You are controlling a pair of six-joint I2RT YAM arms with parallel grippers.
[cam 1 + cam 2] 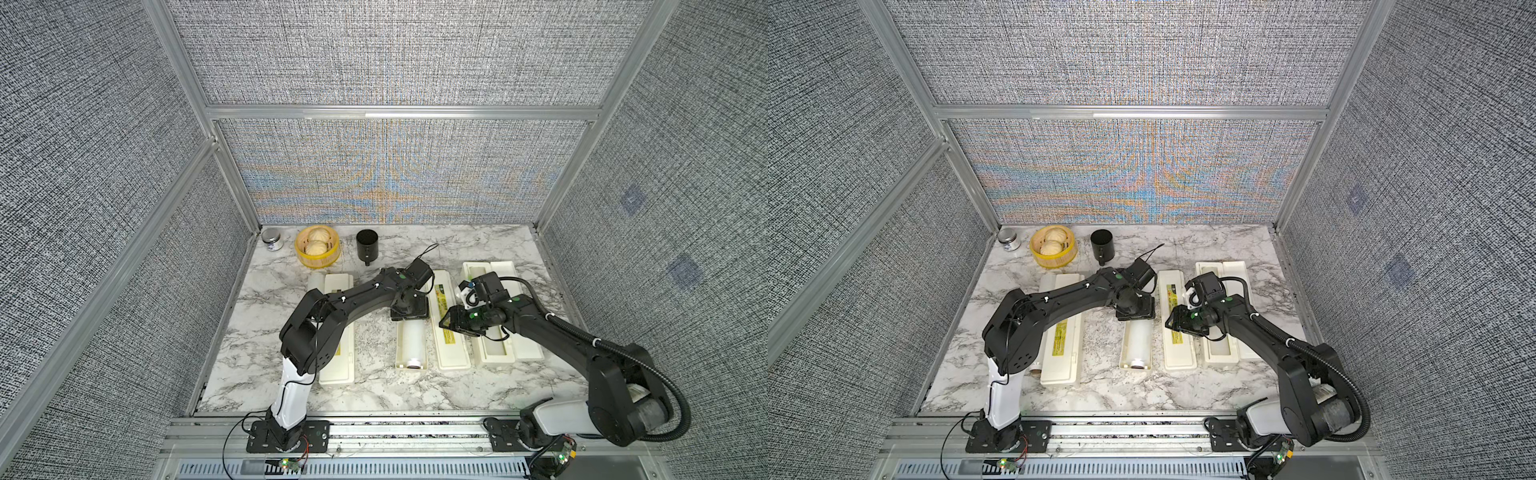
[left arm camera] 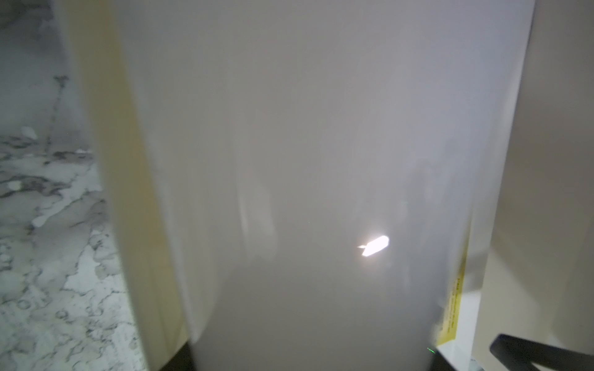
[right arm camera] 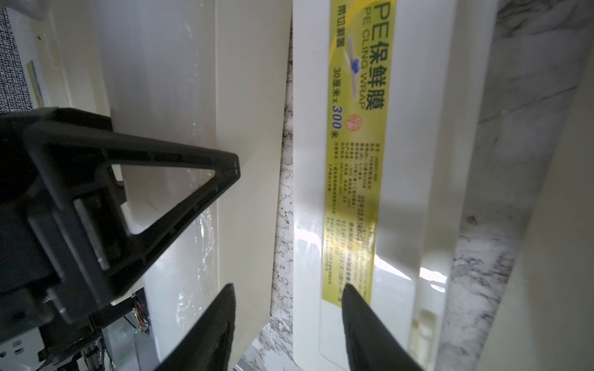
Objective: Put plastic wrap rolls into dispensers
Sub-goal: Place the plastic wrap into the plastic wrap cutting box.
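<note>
Marble-look white worktop [image 1: 374, 386] with three long cream-white plastic dispenser boxes laid side by side. The middle dispenser [image 1: 398, 357] is open, with a translucent-white plastic wrap roll [image 1: 412, 343] sitting in its tray. Its yellow-labelled lid [image 1: 451, 332] lies flat right beside it.

The left gripper [image 1: 409, 313] points straight down on the far part of that roll. Its wrist view is just a blurry wall of film, so I can't tell if the fingers are pinching it or only straddling it.

The right gripper [image 3: 288, 287] hovers low over the seam between that lid and the right dispenser [image 1: 498, 360], fingers [image 3: 356, 314] spread with nothing between them. The right dispenser is open too, with its tray empty.

A second roll [image 1: 1045, 286] lies on the worktop just beside the closed left dispenser [image 1: 338, 370] — mostly hidden under the left arm.

Along the back edge are a yellow bamboo steamer with buns [image 1: 318, 249], a black cup [image 1: 367, 246] and a small silver-lidded jar [image 1: 272, 241].
</note>
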